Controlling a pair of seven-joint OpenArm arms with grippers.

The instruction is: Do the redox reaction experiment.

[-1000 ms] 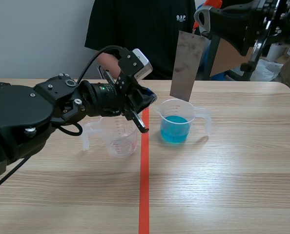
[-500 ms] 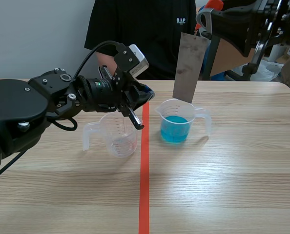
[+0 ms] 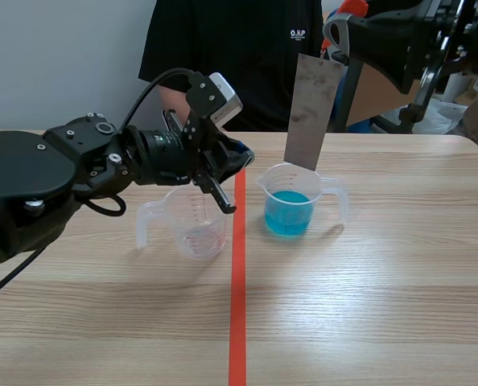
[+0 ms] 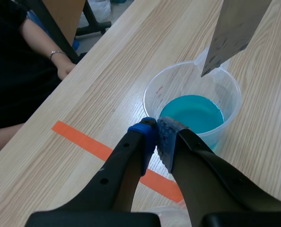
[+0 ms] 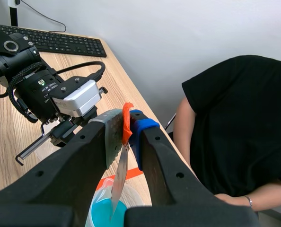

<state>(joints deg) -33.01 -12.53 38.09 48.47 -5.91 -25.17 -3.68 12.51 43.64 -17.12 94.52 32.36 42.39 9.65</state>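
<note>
Around the bench
A person [image 3: 223,56] in a black T-shirt sits across the wooden table [image 3: 368,305]; a black keyboard [image 5: 60,43] lies on it.

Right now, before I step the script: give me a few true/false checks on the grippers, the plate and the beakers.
1. The right gripper is shut on the orange clip that holds the metal plate. True.
2. The plate's lower edge sits in the blue liquid. False: it hangs above the liquid.
3. The left gripper is open. False: its pads meet, with nothing between them.
4. The beaker of blue liquid stands on the left arm's side of the tape line. False: it is on the right arm's side; the clear beaker is on the left arm's side.
5. A person sits across the table. True.
</note>
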